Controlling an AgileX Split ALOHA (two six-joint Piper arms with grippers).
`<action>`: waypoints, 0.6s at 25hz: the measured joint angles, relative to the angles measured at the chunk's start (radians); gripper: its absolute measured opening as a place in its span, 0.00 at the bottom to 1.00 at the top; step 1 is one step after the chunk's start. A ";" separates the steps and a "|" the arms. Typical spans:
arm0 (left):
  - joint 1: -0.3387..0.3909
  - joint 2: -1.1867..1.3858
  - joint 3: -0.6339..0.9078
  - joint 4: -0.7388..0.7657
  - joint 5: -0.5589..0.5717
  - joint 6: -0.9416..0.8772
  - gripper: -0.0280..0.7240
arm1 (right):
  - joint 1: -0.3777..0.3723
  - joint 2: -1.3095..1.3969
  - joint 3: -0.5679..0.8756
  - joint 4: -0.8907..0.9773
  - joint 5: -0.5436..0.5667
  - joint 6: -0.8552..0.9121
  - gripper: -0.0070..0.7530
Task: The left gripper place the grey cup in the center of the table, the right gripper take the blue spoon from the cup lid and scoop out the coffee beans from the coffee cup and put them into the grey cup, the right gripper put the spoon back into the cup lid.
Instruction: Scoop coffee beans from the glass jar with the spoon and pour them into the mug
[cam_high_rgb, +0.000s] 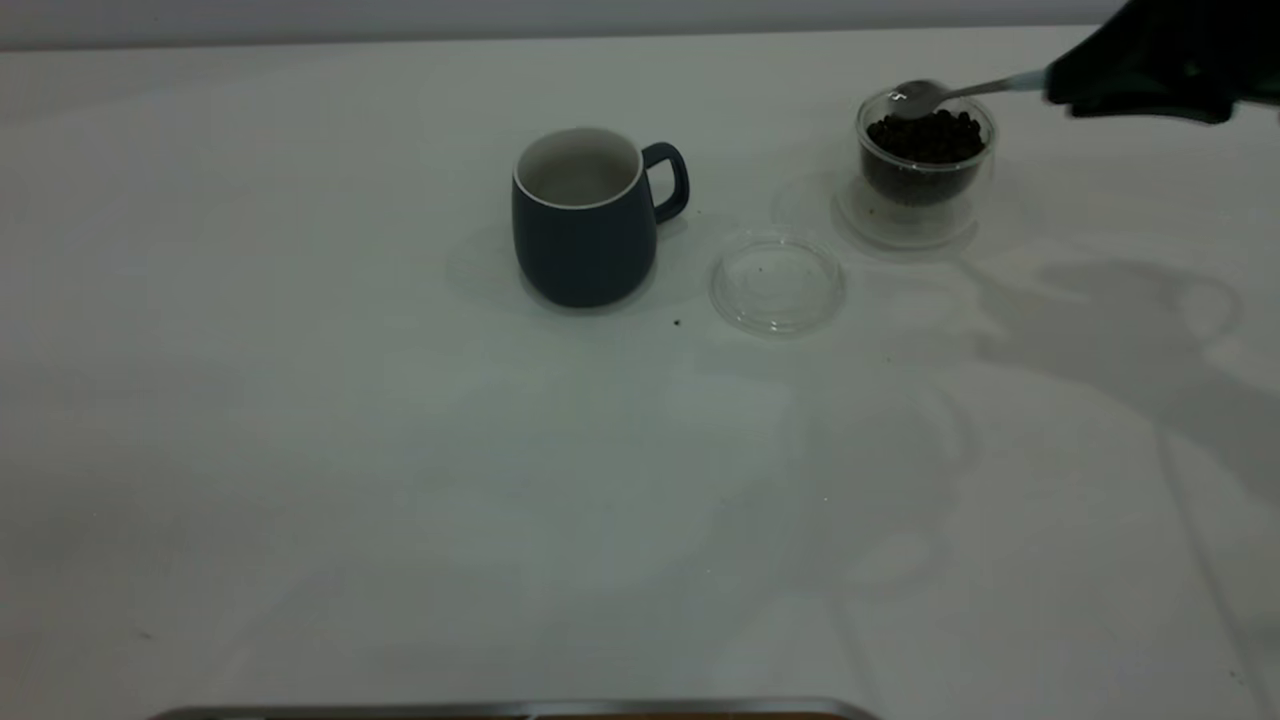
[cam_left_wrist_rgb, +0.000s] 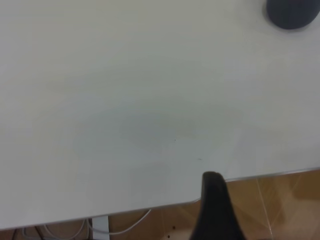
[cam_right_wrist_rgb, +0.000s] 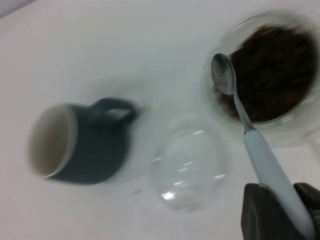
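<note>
At two o'clock of the table (cam_high_rgb: 300, 450), the spoon (cam_high_rgb: 925, 96) is clamped by the right gripper (cam_high_rgb: 1075, 92) over the coffee cup (cam_high_rgb: 925, 150); beans could be spilled beside the grey cup (cam_high_rgb: 585, 220) if tilted in transit.

The right gripper (cam_high_rgb: 1060, 85) reaches in from about 2 o'clock of the exterior view, its dark body cut by the frame's edge, well above the table. Its fingers (cam_right_wrist_rgb: 260, 210) are closed on the pale handle of the blue spoon (cam_high_rgb: 985, 88), which juts out toward 9 o'clock. Of the left gripper only 1 dark finger (cam_left_wrist_rgb: 215, 210) shows, in the left wrist view.
</note>
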 joint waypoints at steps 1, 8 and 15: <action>0.000 0.000 0.000 0.000 0.000 0.000 0.82 | 0.000 -0.007 -0.002 0.000 -0.033 -0.009 0.16; 0.000 0.000 0.000 0.000 0.000 0.000 0.82 | 0.000 -0.007 -0.031 -0.021 -0.126 -0.037 0.16; 0.000 0.000 0.000 0.000 0.000 0.000 0.82 | 0.000 -0.007 -0.047 -0.072 -0.142 -0.045 0.16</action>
